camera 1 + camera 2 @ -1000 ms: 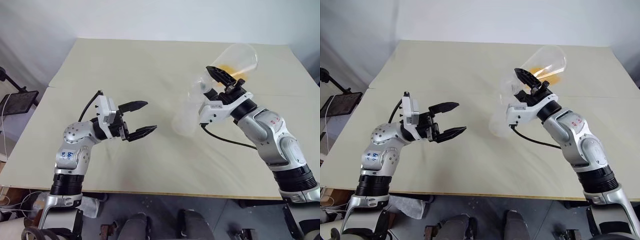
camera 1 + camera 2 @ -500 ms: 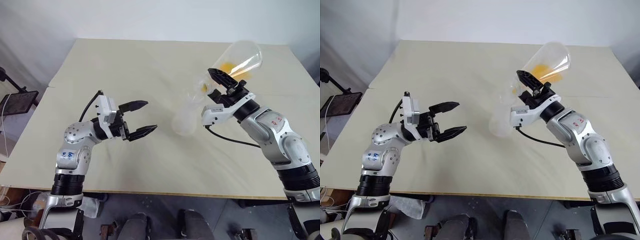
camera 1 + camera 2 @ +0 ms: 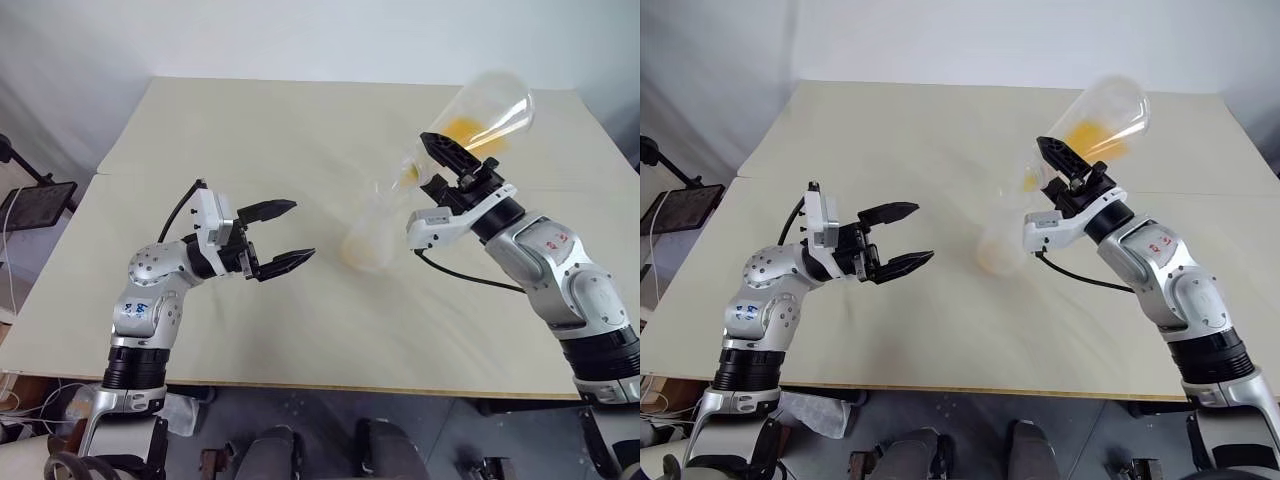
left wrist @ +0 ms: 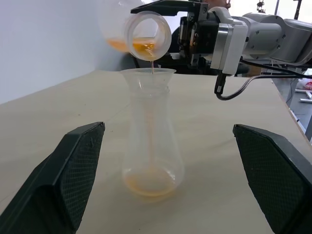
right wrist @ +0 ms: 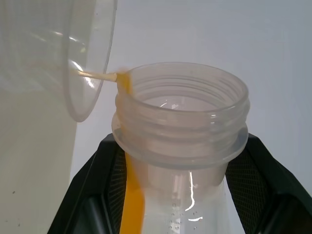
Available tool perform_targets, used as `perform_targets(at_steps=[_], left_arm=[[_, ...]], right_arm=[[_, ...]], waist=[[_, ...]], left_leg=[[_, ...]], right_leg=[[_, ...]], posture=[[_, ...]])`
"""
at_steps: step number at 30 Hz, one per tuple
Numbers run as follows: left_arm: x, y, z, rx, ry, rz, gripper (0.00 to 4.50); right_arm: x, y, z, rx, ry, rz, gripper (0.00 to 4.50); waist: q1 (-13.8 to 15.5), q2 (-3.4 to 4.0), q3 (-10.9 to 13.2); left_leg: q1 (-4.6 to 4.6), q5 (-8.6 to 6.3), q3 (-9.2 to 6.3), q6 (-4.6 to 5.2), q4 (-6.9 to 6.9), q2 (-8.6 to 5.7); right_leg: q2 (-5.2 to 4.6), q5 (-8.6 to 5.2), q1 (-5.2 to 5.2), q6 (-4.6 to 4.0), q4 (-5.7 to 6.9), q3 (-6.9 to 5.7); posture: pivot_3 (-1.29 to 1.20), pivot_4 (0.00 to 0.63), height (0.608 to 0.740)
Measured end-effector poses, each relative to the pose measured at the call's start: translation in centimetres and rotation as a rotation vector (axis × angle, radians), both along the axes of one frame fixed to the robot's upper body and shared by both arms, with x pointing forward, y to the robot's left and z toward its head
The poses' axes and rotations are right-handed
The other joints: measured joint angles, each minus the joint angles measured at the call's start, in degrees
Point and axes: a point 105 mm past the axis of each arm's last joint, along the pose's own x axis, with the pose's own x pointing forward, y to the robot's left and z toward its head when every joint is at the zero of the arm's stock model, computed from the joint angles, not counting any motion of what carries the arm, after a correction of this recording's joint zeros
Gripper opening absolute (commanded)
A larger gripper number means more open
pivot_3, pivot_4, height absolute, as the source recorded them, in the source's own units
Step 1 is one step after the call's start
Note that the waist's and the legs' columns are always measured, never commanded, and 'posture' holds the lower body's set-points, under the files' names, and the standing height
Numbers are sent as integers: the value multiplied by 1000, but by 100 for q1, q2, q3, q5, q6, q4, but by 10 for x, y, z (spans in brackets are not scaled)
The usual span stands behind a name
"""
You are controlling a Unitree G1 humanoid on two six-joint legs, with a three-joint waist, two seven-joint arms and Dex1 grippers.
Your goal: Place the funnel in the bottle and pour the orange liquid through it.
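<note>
The right gripper (image 3: 447, 160), clamped on a clear conical flask (image 3: 487, 113), tips it so orange liquid (image 4: 150, 183) threads into the clear cone-shaped funnel (image 4: 148, 77) seated in the bottle (image 4: 152, 151), a translucent plastic vessel standing on the matte beige counter (image 3: 250, 130). The left gripper (image 3: 280, 236) hovers nearby, fingers apart.
</note>
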Motion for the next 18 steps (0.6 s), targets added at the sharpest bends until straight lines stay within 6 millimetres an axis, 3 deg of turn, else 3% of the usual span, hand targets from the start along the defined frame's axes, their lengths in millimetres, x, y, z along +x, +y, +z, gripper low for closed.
perform_targets(at_steps=[18], left_arm=[[0,-1,0,-5,0,-1,4500]], right_arm=[[4,-4,-6,-24,8,-18,2423]], waist=[[1,0,0]], left_leg=[[0,0,0,0,0,0]], right_leg=[[0,0,0,0,-1,0]], posture=[[0,150,740]])
